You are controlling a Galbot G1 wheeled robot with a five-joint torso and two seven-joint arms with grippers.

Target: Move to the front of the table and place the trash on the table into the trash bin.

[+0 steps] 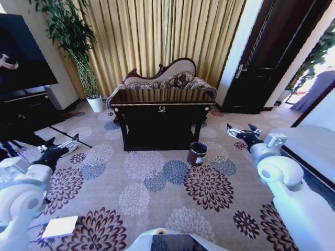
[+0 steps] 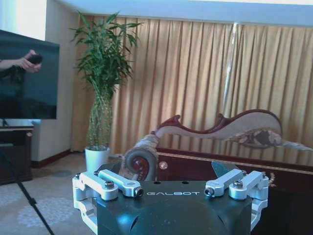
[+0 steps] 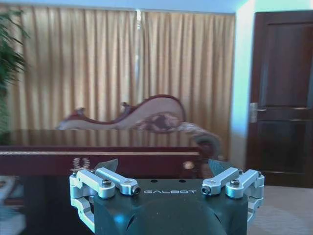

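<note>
The dark-wood table (image 1: 162,112) with gold trim stands ahead of me across the patterned carpet, also seen in the right wrist view (image 3: 98,155). Its glossy top reflects the curtains, and no trash can be made out on it from here. The small reddish-brown trash bin (image 1: 197,153) stands on the carpet by the table's front right leg. My left gripper (image 1: 64,139) is held out low on the left, open and empty (image 2: 168,169). Out on the right, my right gripper (image 1: 241,127) is open and empty as well (image 3: 163,165). Both are well short of the table.
A curved sofa (image 1: 167,78) sits behind the table against gold curtains. A potted plant (image 1: 95,103), a TV (image 1: 23,52) and its black stand are at the left. A dark door (image 1: 261,68) and a white surface (image 1: 309,141) are at the right. Open carpet (image 1: 157,183) lies ahead.
</note>
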